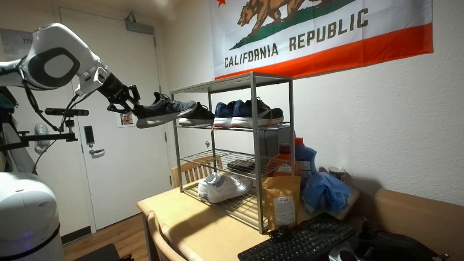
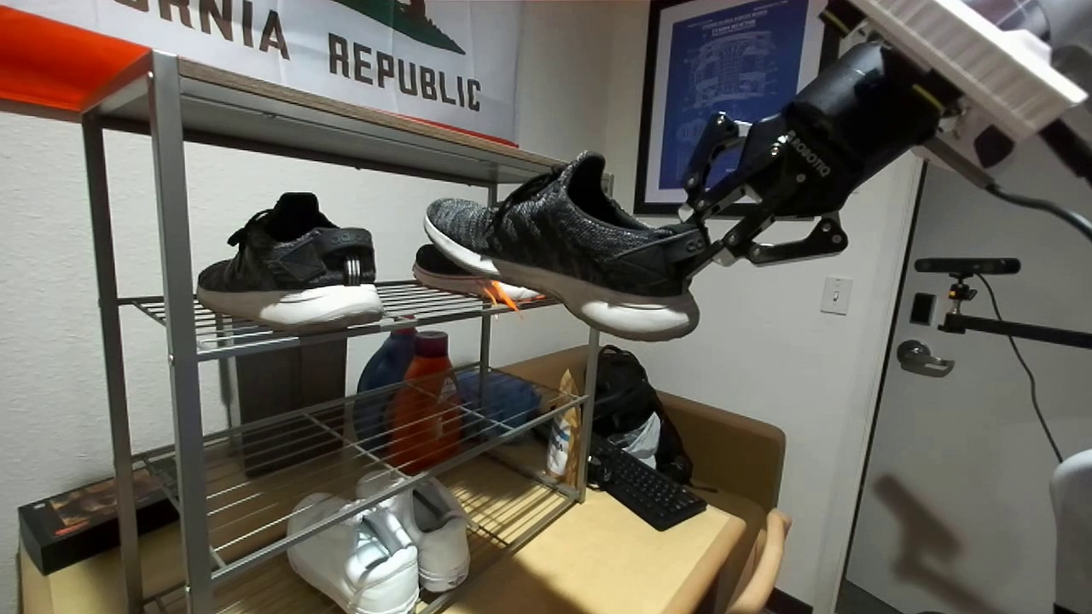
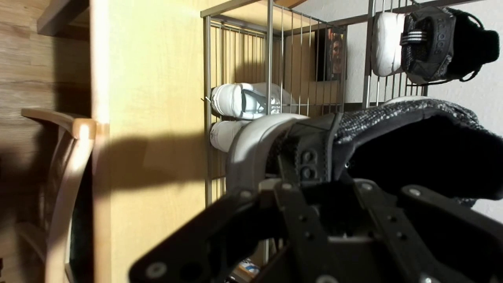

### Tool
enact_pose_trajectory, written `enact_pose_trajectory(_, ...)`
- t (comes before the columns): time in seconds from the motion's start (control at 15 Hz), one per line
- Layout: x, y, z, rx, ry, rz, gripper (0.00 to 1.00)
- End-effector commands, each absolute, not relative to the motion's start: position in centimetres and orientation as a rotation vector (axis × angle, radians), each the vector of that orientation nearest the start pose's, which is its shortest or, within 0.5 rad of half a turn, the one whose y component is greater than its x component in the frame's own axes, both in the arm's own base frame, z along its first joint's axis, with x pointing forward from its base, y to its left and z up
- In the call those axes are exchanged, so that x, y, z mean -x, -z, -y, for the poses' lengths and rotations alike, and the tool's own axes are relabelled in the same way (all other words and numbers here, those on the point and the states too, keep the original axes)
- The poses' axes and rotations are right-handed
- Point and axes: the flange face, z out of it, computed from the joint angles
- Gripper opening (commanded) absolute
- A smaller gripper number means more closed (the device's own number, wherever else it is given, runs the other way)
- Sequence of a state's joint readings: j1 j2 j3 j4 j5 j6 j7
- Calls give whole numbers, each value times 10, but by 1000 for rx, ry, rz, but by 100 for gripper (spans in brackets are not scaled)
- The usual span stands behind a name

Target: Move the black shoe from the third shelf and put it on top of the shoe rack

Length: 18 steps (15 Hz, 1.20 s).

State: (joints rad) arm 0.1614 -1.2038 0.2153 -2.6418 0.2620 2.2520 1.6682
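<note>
a bear flag [image 1: 320, 34] hangs on the wall [image 1: 362, 116].

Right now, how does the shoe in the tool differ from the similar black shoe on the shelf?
The held shoe is gripped at its heel by the tool; the shelf shoe rests on a wire shelf. The held shoe tilts toe-up; the shelf shoe sits roughly level. Both have black uppers, pale soles and lettering at the heel.
</note>
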Motion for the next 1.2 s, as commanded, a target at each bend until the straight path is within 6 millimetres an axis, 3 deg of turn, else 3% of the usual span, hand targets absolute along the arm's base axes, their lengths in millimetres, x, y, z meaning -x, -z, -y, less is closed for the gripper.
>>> enact_pose_trajectory(0.0, -203, -650, -121, 1803, 533, -1517, 6)
enact_pose_trajectory(0.47, -183, -664, -116, 1787, 579, -1458, 6)
enact_pose_trajectory(1.13, -169, -678, -111, 1744, 597, -1421, 6)
